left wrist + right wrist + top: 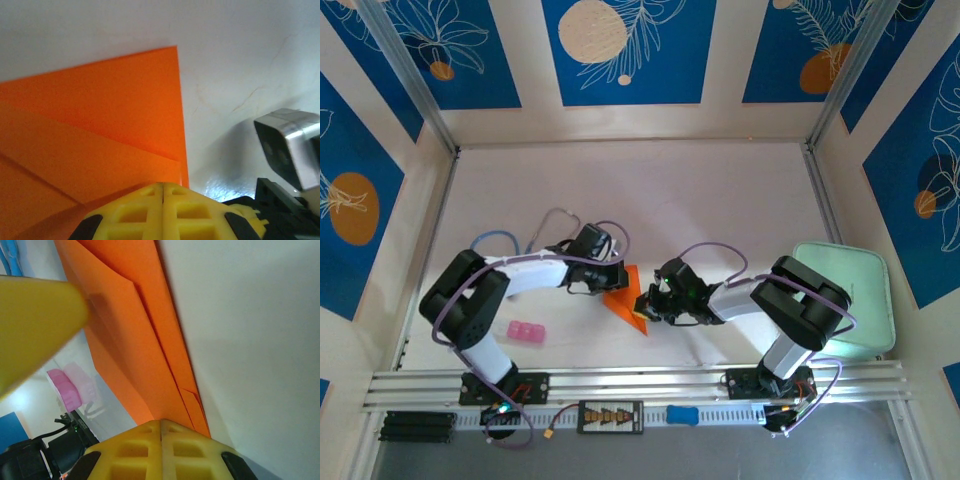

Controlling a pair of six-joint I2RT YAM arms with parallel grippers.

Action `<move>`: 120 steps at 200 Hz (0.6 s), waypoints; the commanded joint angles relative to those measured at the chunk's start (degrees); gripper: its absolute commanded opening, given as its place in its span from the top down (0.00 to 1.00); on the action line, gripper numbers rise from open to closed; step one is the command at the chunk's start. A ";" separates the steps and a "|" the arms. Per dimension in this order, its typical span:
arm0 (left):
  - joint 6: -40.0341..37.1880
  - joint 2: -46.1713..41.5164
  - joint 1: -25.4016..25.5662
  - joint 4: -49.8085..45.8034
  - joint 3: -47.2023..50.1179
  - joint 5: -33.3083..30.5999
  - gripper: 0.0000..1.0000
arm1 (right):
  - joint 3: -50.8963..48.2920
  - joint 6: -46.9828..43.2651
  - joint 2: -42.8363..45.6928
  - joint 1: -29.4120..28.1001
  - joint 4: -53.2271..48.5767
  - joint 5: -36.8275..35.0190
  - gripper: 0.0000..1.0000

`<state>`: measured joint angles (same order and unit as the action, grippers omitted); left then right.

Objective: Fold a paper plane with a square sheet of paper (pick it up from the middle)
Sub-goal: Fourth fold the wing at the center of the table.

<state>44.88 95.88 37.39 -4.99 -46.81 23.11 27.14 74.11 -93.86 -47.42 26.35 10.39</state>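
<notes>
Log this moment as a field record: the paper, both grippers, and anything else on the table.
paper: orange paper, partly folded with layered flaps and creases, lying on the white table between the two arms
left gripper: shut, tips over the paper's folded layers
right gripper: shut, tips at the paper's long folded edge
held: cannot tell whether either gripper pinches the paper
other items: pink block left of the paper, apart from it; pale green tray at the right

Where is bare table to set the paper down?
Bare: the far table up to the back wall; the near strip between pink block and right arm. Crowded: centre around the orange paper; green tray at right edge.
</notes>
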 commanded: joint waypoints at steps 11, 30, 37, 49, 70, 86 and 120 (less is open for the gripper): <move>0.56 0.55 -0.43 2.54 0.31 -0.30 0.97 | -3.38 1.77 -2.11 -0.21 -13.07 -3.34 1.00; -0.98 -0.11 -2.58 3.62 0.68 0.80 0.98 | -2.89 1.33 -2.78 -0.31 -13.43 -3.10 1.00; -1.34 -0.47 -3.77 4.86 1.24 2.29 0.97 | -2.74 1.20 -3.06 -0.31 -13.37 -2.88 1.00; -1.86 -1.19 -5.61 6.43 2.44 3.65 0.97 | -2.50 1.04 -3.26 -0.29 -13.43 -2.66 1.00; -2.96 -0.27 -8.42 7.96 3.68 6.72 0.98 | -2.31 0.70 -3.43 -0.26 -13.76 -2.66 1.00; -3.21 0.86 -9.38 9.85 4.35 8.99 0.98 | -1.95 0.47 -3.77 -0.31 -13.82 -2.48 1.00; -3.60 4.07 -11.39 9.48 3.79 7.49 0.98 | -1.69 0.08 -4.48 -0.27 -13.87 -1.95 1.00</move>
<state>42.98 97.58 27.31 4.05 -43.05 29.95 27.75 74.19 -94.08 -47.46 25.45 10.72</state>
